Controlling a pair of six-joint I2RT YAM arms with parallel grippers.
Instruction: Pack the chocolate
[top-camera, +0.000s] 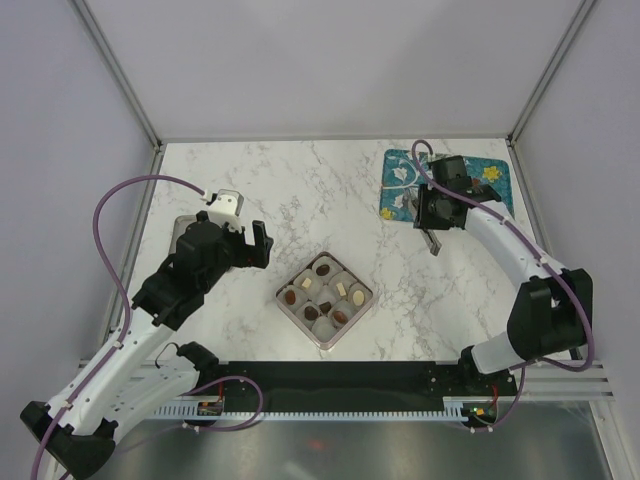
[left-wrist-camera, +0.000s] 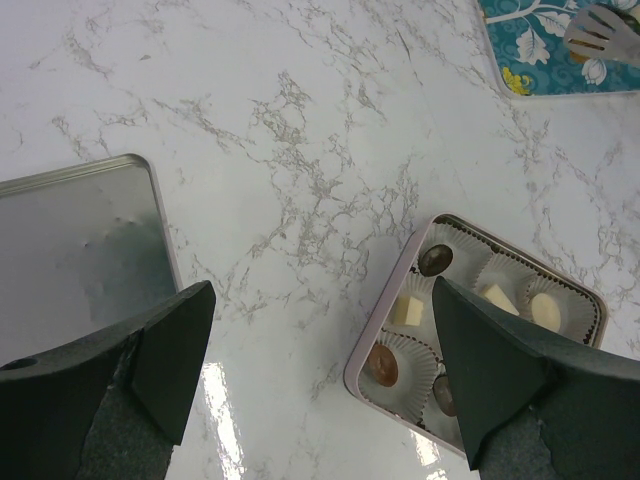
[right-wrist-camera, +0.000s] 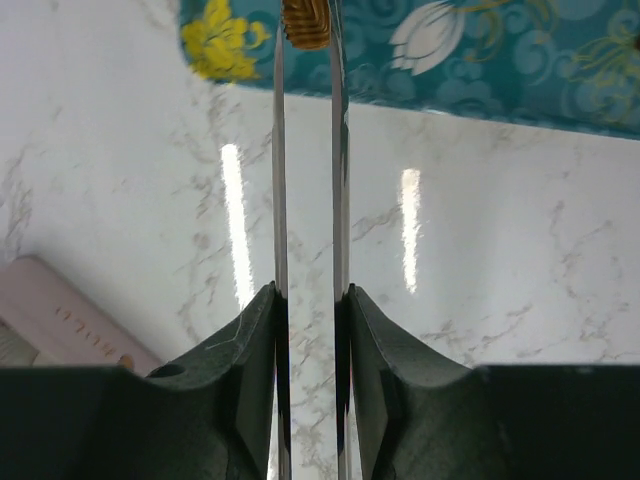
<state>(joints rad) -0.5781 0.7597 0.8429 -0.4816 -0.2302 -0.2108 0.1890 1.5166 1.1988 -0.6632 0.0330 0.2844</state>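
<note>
A square pink box (top-camera: 326, 344) in the middle of the table holds paper cups with several chocolates (top-camera: 312, 312), dark brown, mid brown and cream-white. It also shows in the left wrist view (left-wrist-camera: 385, 312). My right gripper (top-camera: 426, 214) (right-wrist-camera: 311, 292) is shut on metal tongs (right-wrist-camera: 278, 180). The tong tips pinch a ridged brown chocolate (right-wrist-camera: 305, 22) over the near left corner of the teal flowered mat (right-wrist-camera: 480, 60). My left gripper (top-camera: 258, 245) (left-wrist-camera: 322, 290) is open and empty, just left of the box.
A silver box lid (left-wrist-camera: 70, 240) lies flat at the left, partly under my left arm (top-camera: 186, 226). The teal mat (top-camera: 492, 180) lies at the back right, near the table's edge. White walls enclose the table.
</note>
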